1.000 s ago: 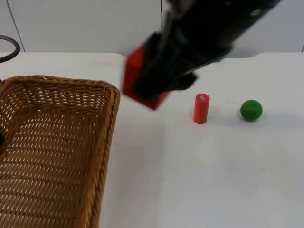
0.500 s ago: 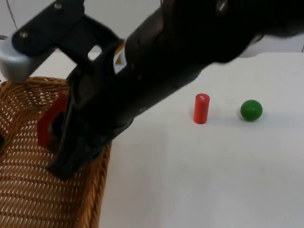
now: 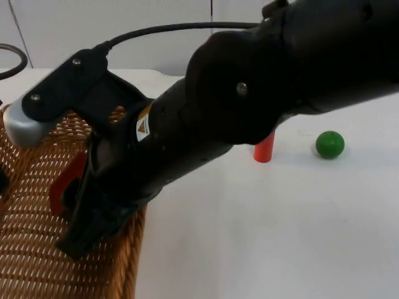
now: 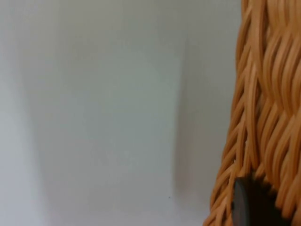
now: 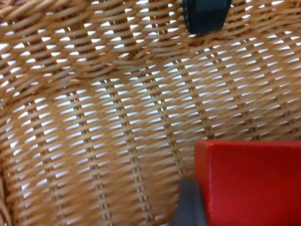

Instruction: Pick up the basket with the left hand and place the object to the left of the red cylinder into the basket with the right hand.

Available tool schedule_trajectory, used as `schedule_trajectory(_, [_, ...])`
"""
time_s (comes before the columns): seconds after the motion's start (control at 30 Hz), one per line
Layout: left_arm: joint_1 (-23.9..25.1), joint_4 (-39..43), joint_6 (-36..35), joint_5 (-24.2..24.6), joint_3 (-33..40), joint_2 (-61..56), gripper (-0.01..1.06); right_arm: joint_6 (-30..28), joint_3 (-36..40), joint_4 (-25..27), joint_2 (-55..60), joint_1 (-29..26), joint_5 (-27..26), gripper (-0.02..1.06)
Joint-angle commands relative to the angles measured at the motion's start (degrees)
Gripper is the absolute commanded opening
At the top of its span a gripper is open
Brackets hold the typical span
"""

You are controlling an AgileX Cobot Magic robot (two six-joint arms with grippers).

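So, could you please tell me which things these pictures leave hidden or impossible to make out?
- Top view: the right arm hides most of the red block, the upper part of the red cylinder and the right end effector's fingertips.
- Top view: the picture's edges cut off the wicker basket.
- Right wrist view: the edge crops the red block; whether it touches the basket floor is unclear.
- Left wrist view: one left end effector fingertip at the basket wall; its opening cannot be judged.

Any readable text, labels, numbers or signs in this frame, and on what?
No readable words or numbers.
One sign: a yellow warning label with a dark triangle symbol, on the right arm above the basket; any print on it is too small to read.
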Motion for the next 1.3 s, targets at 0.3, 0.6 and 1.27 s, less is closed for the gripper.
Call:
schedule_trajectory(0.3, [0.17,-2.75,1.11,1.90,-0.29,-0.29,0.00,-0.25,0.11,0.10,-9.27,0.26,1.19,0.85])
schedule_trajectory(0.6, [0.17,-2.75,1.20,1.90,-0.29,-0.29,0.00,1.11,0.11,-0.18,-29.01,0.13,14.19,0.85])
schedule_trajectory(1.27, [0.17,-3.13,1.23,0.61,-0.29,-0.29,0.00,13.72,9.70,-9.93,-56.49,0.13,32.49,0.85])
